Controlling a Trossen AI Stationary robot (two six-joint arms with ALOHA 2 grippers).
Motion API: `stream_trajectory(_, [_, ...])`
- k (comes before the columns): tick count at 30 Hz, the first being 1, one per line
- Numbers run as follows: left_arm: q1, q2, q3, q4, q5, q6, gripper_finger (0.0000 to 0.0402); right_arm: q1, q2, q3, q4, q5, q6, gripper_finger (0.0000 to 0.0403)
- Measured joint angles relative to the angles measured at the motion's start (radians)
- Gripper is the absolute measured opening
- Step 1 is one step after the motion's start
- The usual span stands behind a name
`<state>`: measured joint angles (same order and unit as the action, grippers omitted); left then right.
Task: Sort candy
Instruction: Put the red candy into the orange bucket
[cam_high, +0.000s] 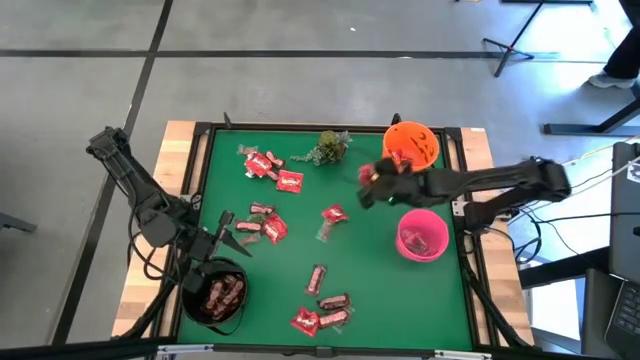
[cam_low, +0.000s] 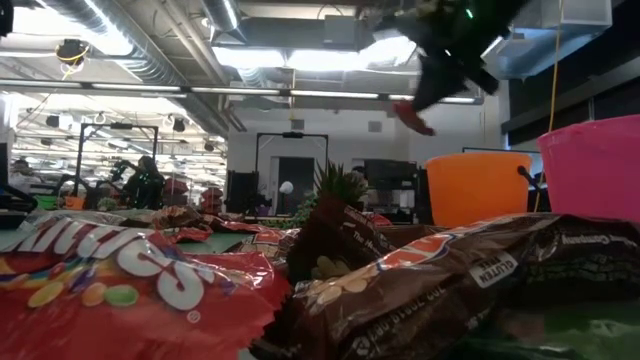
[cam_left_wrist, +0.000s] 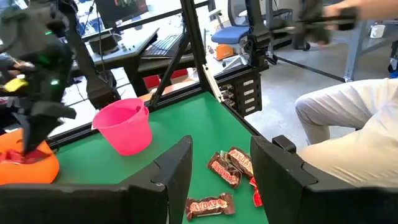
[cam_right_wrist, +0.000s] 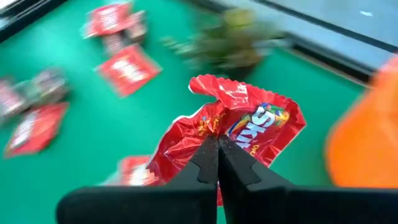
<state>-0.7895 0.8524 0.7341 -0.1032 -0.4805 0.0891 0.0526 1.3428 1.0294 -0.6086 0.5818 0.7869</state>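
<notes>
— Two arms from above: where is each?
— Right gripper (cam_high: 372, 182) hangs above the mat just left of the orange bowl (cam_high: 413, 146), pinched on a red packet (cam_high: 366, 174). Left gripper (cam_high: 226, 236) waits by the black bowl (cam_high: 214, 296), fingers parted, empty. Loose candy (cam_high: 270, 228) lies across the mat.
— At table height?
— Packet (cam_low: 413, 118) dangles high, left of the orange bowl (cam_low: 476, 187); pink bowl (cam_low: 595, 165) is to the right.
— Left wrist?
— Brown bars (cam_left_wrist: 231, 166) lie ahead, pink bowl (cam_left_wrist: 125, 126) beyond; a person's trouser leg sits past the table edge.
— Right wrist?
— Fingers clamp the packet (cam_right_wrist: 227, 135) by its edge.
— Advice?
— I'd carry it right, fully over the rim, then let go; the sprig (cam_high: 328, 148) sits clear.
</notes>
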Motion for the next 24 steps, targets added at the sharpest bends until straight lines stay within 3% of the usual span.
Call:
stream_trajectory(6, [0.000, 0.000, 0.000, 0.001, 0.000, 0.000, 0.0153, -0.192, -0.192, -0.137, 0.036, 0.026, 0.004, 0.0001])
stream_trajectory(14, [0.000, 0.000, 0.000, 0.002, 0.000, -0.001, 0.0153, -0.345, -0.242, -0.147, 0.037, 0.015, -0.065, 0.0010])
stream_trajectory(17, [0.000, 0.000, 0.000, 0.002, 0.000, -0.001, 0.0153, -0.368, -0.241, -0.147, 0.037, -0.010, -0.088, 0.0044])
stream_trajectory(24, [0.000, 0.000, 0.000, 0.001, -0.001, -0.003, 0.0153, -0.367, -0.242, -0.147, 0.039, -0.018, -0.087, 0.0173])
